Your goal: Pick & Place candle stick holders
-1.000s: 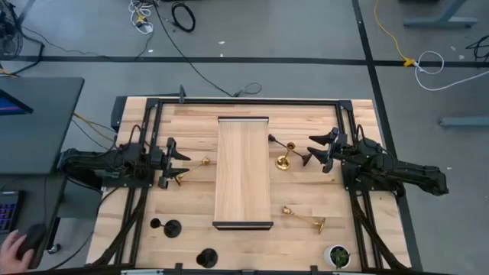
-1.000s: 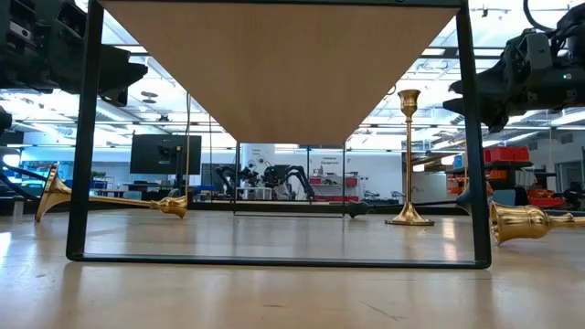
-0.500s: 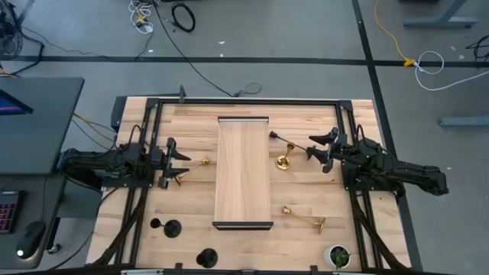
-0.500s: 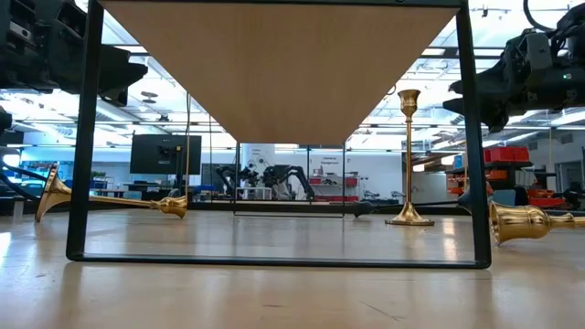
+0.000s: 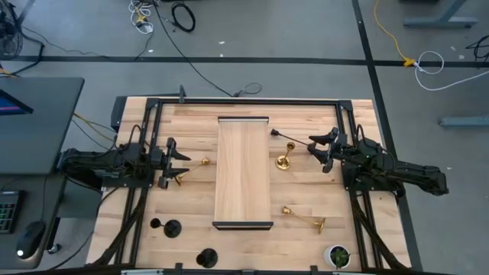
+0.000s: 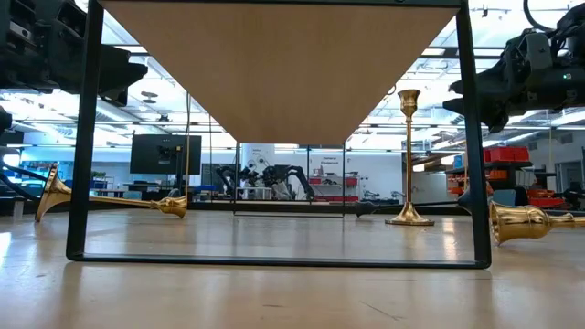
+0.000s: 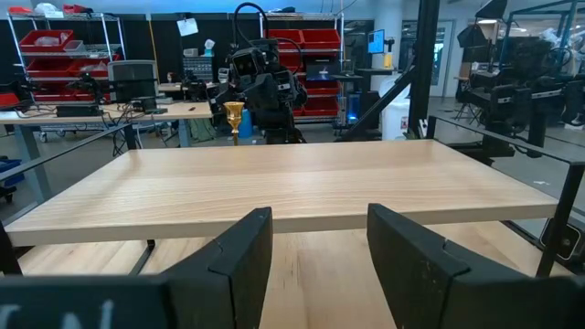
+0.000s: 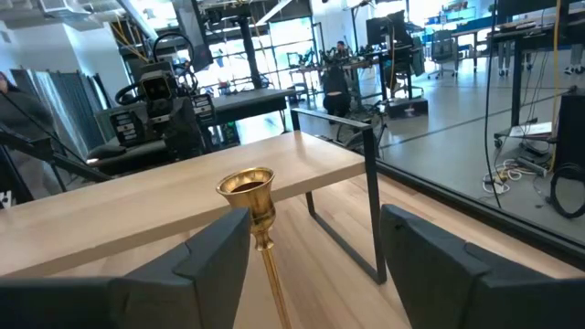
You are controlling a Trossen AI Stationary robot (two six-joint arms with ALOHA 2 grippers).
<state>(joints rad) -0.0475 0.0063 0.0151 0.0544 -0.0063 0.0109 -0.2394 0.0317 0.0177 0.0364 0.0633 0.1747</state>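
Only the black candle stick holder (image 5: 284,140) lying on the bench (image 5: 306,114) has shifted: a second ago its dark flared end lay just beside the right gripper (image 5: 324,150), and it now lies slanted, one end near the right edge of the wooden shelf (image 5: 244,172) and the other pointing toward that gripper; whether it touches the fingers cannot be told. Off the bench, the hand that rested on the mouse (image 5: 32,231) at the near left has gone. Both arms hold the same places as before. The right gripper hovers right of the shelf, its fingers (image 8: 206,260) spread wide and holding nothing, aimed at the upright gold candle stick holder (image 5: 283,161), which stands on the bench between the shelf and the gripper, clear of the fingers; its cup (image 8: 249,185) shows between them in the right wrist view. The left gripper (image 5: 176,159) waits left of the shelf, its fingers (image 7: 239,260) also well apart and empty. Just beside it a second gold candle stick holder (image 5: 191,169) lies on its side, flared base toward the left gripper. A third gold one (image 5: 304,218) lies on its side nearer, right of the shelf's near end. Two black candle stick holders (image 5: 171,227) (image 5: 208,258) stand at the near left of the bench, and a small potted plant (image 5: 337,256) sits at the near right corner.
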